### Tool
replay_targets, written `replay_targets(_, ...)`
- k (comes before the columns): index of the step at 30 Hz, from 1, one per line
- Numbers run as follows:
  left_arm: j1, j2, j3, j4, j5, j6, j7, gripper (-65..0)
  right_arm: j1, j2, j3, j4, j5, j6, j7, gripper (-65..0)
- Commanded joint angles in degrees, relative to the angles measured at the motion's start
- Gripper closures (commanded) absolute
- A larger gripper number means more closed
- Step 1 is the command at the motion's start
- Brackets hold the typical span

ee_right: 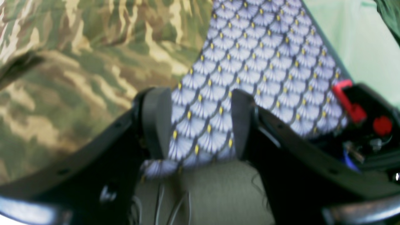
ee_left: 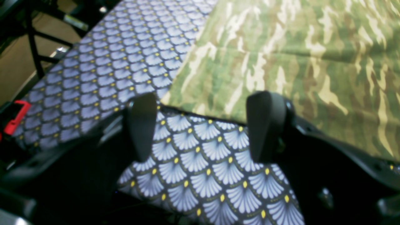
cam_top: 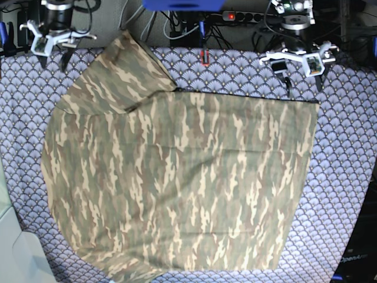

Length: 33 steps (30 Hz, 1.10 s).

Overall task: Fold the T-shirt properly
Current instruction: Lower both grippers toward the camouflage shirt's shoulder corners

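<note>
Camouflage T-shirt lies spread flat, apart from both open end effectors.

Faint lettering at base view's lower right, perhaps "OpenArm"; nothing else legible.

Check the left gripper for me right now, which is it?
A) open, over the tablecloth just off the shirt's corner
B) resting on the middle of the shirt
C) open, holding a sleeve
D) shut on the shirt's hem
A: the left gripper has its jaws wide apart with only tablecloth between them, beside the T-shirt corner.
</note>
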Motion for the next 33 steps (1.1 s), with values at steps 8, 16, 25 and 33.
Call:
replay_targets(8, -4.83, -0.37, -1.55, 0.17, 7.17, -0.16, 3.82, -43.5, 2.8, 2.26, 0.18, 1.11, -0.18, -0.05, -3.47, -28.2)
replay_targets(16, -7.12, -0.64, -1.46, 1.84, 21.85, -0.33, 4.09, -43.5, 4.3, 4.19, 0.18, 2.69, -7.48, 0.12, -6.46, -28.2)
replay_targets(25, -6.94, -5.74, -0.93, 1.4, 34.42, -0.42, 4.09, -43.5, 4.83, 4.37, 0.27, 2.95, -9.32, 0.3, -6.37, -28.3)
replay_targets(33, -5.71, -8.55, -0.23, 1.04, 51.65, -11.15, 4.09, -43.5, 4.74, 4.28, 0.18, 2.95, -9.41, 0.3, -6.37, -28.3)
